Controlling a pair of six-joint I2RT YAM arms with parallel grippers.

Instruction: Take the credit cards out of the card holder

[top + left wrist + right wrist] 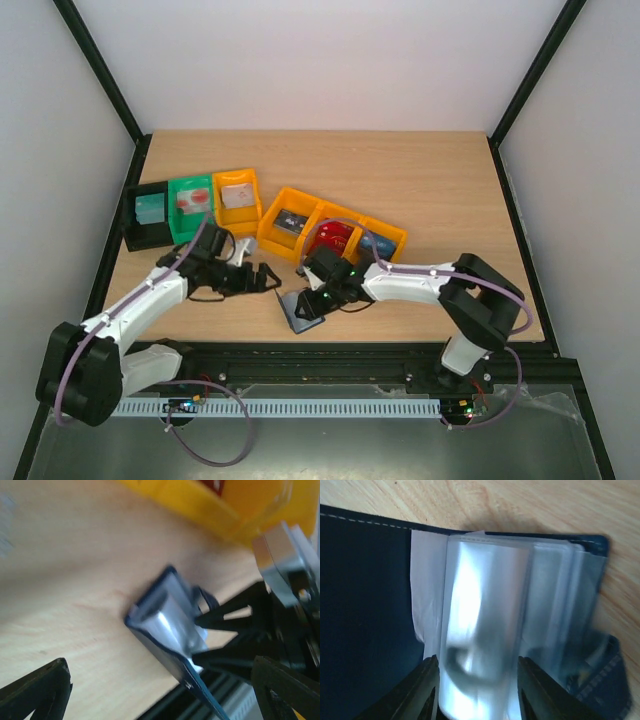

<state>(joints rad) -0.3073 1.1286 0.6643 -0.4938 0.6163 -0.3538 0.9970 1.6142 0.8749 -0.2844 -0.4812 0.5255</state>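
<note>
right gripper (477, 687): its fingers (427, 692) stand about half closed on either side of a clear plastic sleeve (480, 630) of the card holder (365, 610). both touch the sleeve's edges and the sleeve bows out between them. whether a card sits in that sleeve cannot be told, as the close view is blurred. the holder lies open on the table (420, 170), near the front edge and between the two arms, just in front of the orange tray (266, 232). left gripper (262, 280): its fingers (42, 690) are spread wide with nothing between them, just to the left of the holder and apart from it. credit cards are seen away from the holder. a dark card (290, 222), a red card (335, 238) and a blue card (378, 243) lie one to each compartment of the tray. a teal card (150, 208) lies in the black bin (135, 235), a white and red card (190, 200) in the green bin (178, 228), and a pale card (238, 195) in the small orange bin (232, 218).
</note>
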